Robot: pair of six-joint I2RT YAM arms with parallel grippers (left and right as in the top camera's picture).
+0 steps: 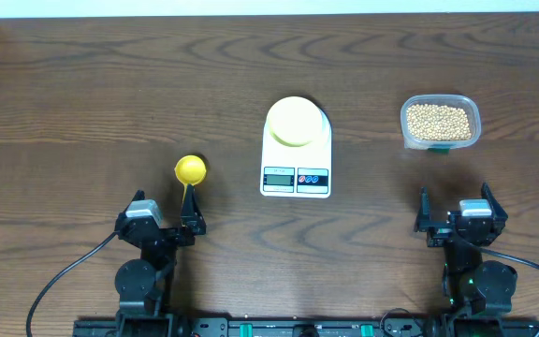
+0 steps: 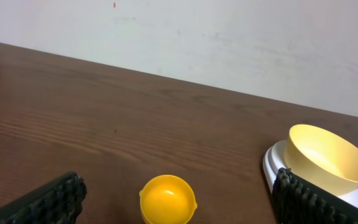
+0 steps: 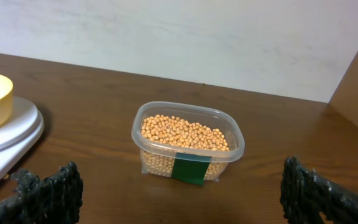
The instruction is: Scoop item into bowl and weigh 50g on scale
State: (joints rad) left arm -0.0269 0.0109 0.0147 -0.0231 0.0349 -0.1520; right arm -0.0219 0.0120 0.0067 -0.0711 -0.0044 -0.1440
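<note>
Left gripper stands wide and empty, left of the scale and nearer the robot, with the yellow scoop just ahead of it. Right gripper gapes wide and empty, right of the scale. The pale yellow-green bowl sits on the scale's platform; soybeans fill the clear tub to the scale's right

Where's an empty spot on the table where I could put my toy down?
There's bare wood left of the yellow scoop, along the far edge behind the scale, and between the scale and the bean tub. In front of the scale is free too. It's tight where the scoop's handle ends by the left gripper.
</note>
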